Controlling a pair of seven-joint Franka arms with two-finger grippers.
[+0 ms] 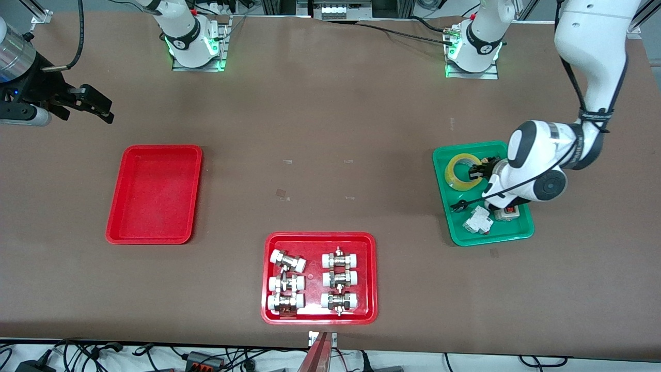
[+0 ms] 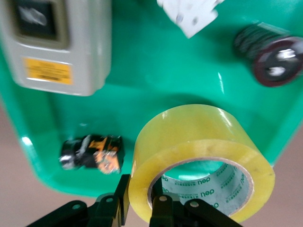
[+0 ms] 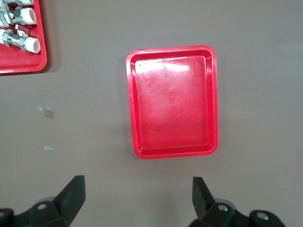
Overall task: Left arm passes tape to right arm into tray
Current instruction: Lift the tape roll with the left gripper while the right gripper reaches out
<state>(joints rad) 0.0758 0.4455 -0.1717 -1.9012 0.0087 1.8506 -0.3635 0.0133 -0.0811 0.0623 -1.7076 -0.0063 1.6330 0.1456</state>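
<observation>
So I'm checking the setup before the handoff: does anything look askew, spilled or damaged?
Nothing stands out. The tape is just above the green tray, gripped through its wall by the left gripper; the red tray lies square and the right gripper waits open.

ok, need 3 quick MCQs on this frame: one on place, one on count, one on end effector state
1. What is the tape held over?
A. plain red tray
B. green tray
C. bare table

2. How many trays are on the table?
A. two
B. three
C. four

3. The left end effector is:
A. open over the table
B. shut on the tape
C. out of view

Answers:
1 B, the roll is just above the green tray.
2 B, two red and one green.
3 B, its fingers clamp the roll's wall.
</observation>
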